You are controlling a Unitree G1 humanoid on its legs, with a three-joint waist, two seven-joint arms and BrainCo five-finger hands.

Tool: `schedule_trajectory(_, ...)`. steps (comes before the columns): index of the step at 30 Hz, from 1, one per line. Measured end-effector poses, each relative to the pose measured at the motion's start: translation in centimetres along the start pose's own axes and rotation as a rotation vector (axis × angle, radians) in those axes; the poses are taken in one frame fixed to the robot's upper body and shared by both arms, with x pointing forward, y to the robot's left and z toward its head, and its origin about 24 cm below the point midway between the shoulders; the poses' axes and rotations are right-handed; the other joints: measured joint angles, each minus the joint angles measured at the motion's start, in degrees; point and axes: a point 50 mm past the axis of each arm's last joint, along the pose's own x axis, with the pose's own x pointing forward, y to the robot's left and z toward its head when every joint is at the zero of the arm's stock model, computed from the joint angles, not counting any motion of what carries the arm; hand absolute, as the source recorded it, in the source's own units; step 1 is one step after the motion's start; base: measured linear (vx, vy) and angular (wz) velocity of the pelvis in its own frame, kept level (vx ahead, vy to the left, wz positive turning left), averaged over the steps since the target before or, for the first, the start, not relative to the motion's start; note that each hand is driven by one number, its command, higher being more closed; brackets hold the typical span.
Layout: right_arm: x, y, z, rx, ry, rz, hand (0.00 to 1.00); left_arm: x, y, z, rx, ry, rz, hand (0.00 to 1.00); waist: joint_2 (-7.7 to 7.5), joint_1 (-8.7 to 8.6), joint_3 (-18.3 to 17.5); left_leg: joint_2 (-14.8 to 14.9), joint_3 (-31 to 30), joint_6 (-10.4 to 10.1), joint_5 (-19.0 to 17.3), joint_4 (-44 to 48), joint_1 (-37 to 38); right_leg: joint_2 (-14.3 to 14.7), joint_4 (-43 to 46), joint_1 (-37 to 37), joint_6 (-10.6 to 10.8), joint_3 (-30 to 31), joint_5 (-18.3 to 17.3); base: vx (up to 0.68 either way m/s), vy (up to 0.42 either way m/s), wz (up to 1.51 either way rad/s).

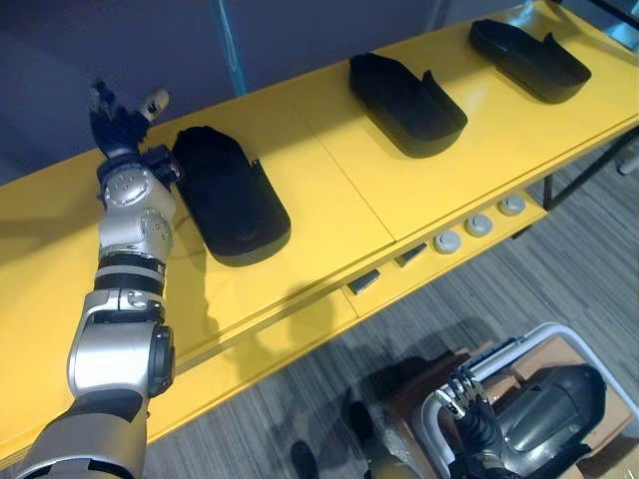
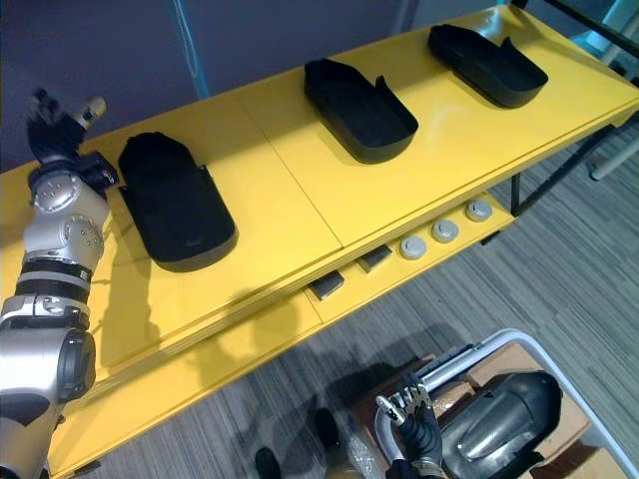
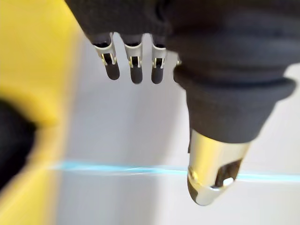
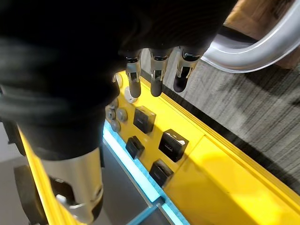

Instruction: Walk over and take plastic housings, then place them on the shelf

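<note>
- We find a long yellow desk (image 1: 334,175) running across the scene, with a lower front ledge.
- The floor (image 1: 559,249) before it is grey striped carpet.
- A cart with a silver tube frame (image 4: 253,44) stands on the carpet at the robot's lower right. It holds a cardboard box (image 2: 499,359), and a glossy grey housing (image 1: 554,399) lies in the box.
- Three black plastic housings lie on the desk top, well apart from one another and all with the hollow side up. The left housing (image 1: 230,195) is nearest the robot. The middle housing (image 1: 404,100) lies further along, and the right housing (image 1: 529,58) is near the far end.
- The left hand (image 1: 120,122) is raised over the desk just beside the far end of the left housing. Its fingers are straight and spread, the thumb stands apart, and it holds nothing.
- The right hand (image 1: 477,424) hangs low by the cart, its fingers relaxed and empty. Its fingertips are close to the tube frame, but we cannot tell whether they touch it.
- Three round grey buttons (image 1: 479,225) sit in a row on the front ledge.
- Dark rectangular switches (image 1: 362,282) sit beside them on the same ledge.
</note>
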Motion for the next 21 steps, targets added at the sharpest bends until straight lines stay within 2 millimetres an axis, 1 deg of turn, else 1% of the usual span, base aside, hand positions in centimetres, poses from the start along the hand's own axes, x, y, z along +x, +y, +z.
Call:
schedule_trajectory(1,0.0,-0.3,-0.3,-0.003,0.01,-0.01,0.0,-1.0,1.4,0.4,0.046,-0.077,0.046,0.0,0.82,0.04,-0.67,0.06,-0.51,-0.02,-0.02,-0.31,0.84,0.02,-0.13,1.04,0.0,-0.59,-0.35,0.02,0.006,0.24)
schedule_trajectory(2,0.0,-0.5,-0.4,-0.004,0.016,-0.019,0.0,-1.6,2.1,0.3,0.065,-0.107,0.066,0.0,1.42,0.1,-1.15,0.07,-0.98,-0.02,-0.02,-0.54,1.15,0.0,-0.16,1.5,-0.01,-1.13,-0.55,0.03,0.005,0.34)
schedule_trajectory(3,-0.1,-1.0,-0.7,-0.01,0.028,-0.039,0.0,-3.0,3.4,-0.2,0.103,-0.139,0.106,0.0,2.45,0.35,-2.51,0.08,-1.98,-0.06,0.06,-0.86,1.47,-0.06,-0.29,2.07,-0.08,-2.11,-0.85,0.04,0.006,0.39)
schedule_trajectory(4,-0.1,-1.5,-0.9,-0.019,0.038,-0.059,0.0,-4.6,4.2,-0.8,0.138,-0.156,0.133,0.0,3.05,1.26,-3.21,0.11,-2.69,0.0,0.18,-1.22,2.67,-0.07,-0.72,3.61,-0.19,-3.0,-0.96,0.04,0.005,0.37)
schedule_trajectory(5,-0.2,-1.6,-0.9,-0.03,0.038,-0.066,0.0,-5.6,4.6,-1.2,0.147,-0.158,0.142,0.0,3.28,1.59,-3.64,0.14,-3.12,0.0,0.21,-1.42,3.23,-0.04,-0.8,4.25,-0.17,-3.28,-1.14,0.04,-0.001,0.38)
schedule_trajectory(6,-0.2,-1.9,-0.7,-0.045,0.031,-0.074,0.0,-7.7,5.4,-2.1,0.174,-0.152,0.15,1.0,3.56,2.05,-4.9,0.17,-3.99,0.05,0.4,-1.92,4.15,-0.06,-0.9,5.36,-0.27,-4.44,-1.52,0.03,-0.012,0.45)
schedule_trajectory(7,-0.1,-1.9,-0.6,-0.055,0.023,-0.074,0.0,-10.1,6.1,-3.1,0.191,-0.13,0.135,1.0,3.53,2.2,-6.64,0.17,-5.2,0.05,0.72,-2.57,4.65,-0.11,-1.12,6.12,-0.29,-5.74,-1.82,0.03,-0.016,0.49)
schedule_trajectory(8,0.0,-1.8,-0.5,-0.058,0.016,-0.074,0.0,-11.4,6.2,-3.6,0.194,-0.112,0.117,1.0,3.48,2.37,-7.43,0.17,-5.72,0.13,0.88,-2.94,4.95,-0.11,-1.41,6.6,-0.29,-6.19,-1.84,0.03,-0.014,0.44)
schedule_trajectory(9,0.0,-1.9,-0.2,-0.065,-0.005,-0.084,0.0,-14.1,6.4,-4.6,0.186,-0.06,0.078,1.0,3.45,3.15,-8.51,0.1,-6.51,0.19,1.12,-3.48,5.74,-0.2,-1.88,7.66,-0.24,-6.97,-1.92,0.01,-0.011,0.44)
schedule_trajectory(10,0.0,-2.0,0.0,-0.059,-0.023,-0.096,0.0,-16.9,6.2,-5.6,0.157,0.012,0.021,1.0,3.45,3.41,-8.99,-0.08,-7.77,0.27,1.26,-3.68,6.46,-0.49,-1.89,8.8,-0.01,-8.33,-2.42,0.0,-0.01,0.47)
schedule_trajectory(11,-0.1,-2.1,0.0,-0.053,-0.026,-0.106,0.0,-18.1,6.0,-6.1,0.132,0.055,-0.014,1.0,3.51,3.4,-9.42,-0.16,-8.35,0.41,1.36,-3.74,6.57,-0.64,-1.89,9.15,0.03,-9.03,-2.63,-0.02,-0.011,0.5)
schedule_trajectory(12,-0.1,-2.1,-0.1,-0.038,-0.027,-0.121,0.0,-20.5,5.5,-7.0,0.092,0.14,-0.09,1.0,3.47,3.5,-10.38,-0.28,-9.12,0.53,1.45,-4.03,6.65,-0.79,-1.88,9.4,0.03,-9.71,-2.79,-0.04,-0.003,0.3)
schedule_trajectory(13,-0.1,-1.9,-0.1,-0.032,-0.029,-0.121,0.0,-21.4,5.3,-7.3,0.077,0.174,-0.123,1.0,3.42,3.54,-10.74,-0.3,-9.15,0.52,1.45,-4.2,6.65,-0.79,-1.89,9.35,0.03,-9.74,-2.79,-0.06,-0.001,0.18)
schedule_trajectory(14,-0.2,-1.7,-0.3,-0.017,-0.028,-0.124,0.0,-23.0,4.5,-7.7,0.038,0.232,-0.189,1.0,3.38,3.53,-11.09,-0.36,-9.13,0.55,1.48,-4.23,6.64,-0.85,-1.87,9.37,0.04,-9.76,-2.79,-0.05,0.002,0.0)
schedule_trajectory(15,-0.4,-1.6,-0.5,-0.007,-0.023,-0.129,0.0,-24.0,3.8,-7.9,0.002,0.268,-0.237,1.0,3.42,3.47,-11.32,-0.4,-9.03,0.56,1.51,-4.23,6.66,-0.9,-1.87,9.37,0.05,-9.7,-2.78,-0.05,-0.003,-0.04)
schedule_trajectory(17,-0.8,-1.5,-1.0,0.008,-0.007,-0.136,0.0,-25.8,1.5,-8.0,-0.082,0.323,-0.378,1.0,3.35,2.97,-12.06,-0.38,-8.52,0.57,1.53,-4.21,6.59,-0.88,-1.86,9.14,0.06,-9.35,-2.75,-0.06,-0.009,-0.11)
schedule_trajectory(21,-1.1,-1.6,-1.3,-0.006,0.006,-0.141,0.0,-27.9,-0.5,-8.5,-0.183,0.412,-0.489,1.0,2.88,1.95,-12.24,-0.04,-6.91,0.53,1.5,-4.06,5.88,-0.55,-1.62,7.74,0.08,-8.27,-2.41,-0.03,-0.016,-0.22)
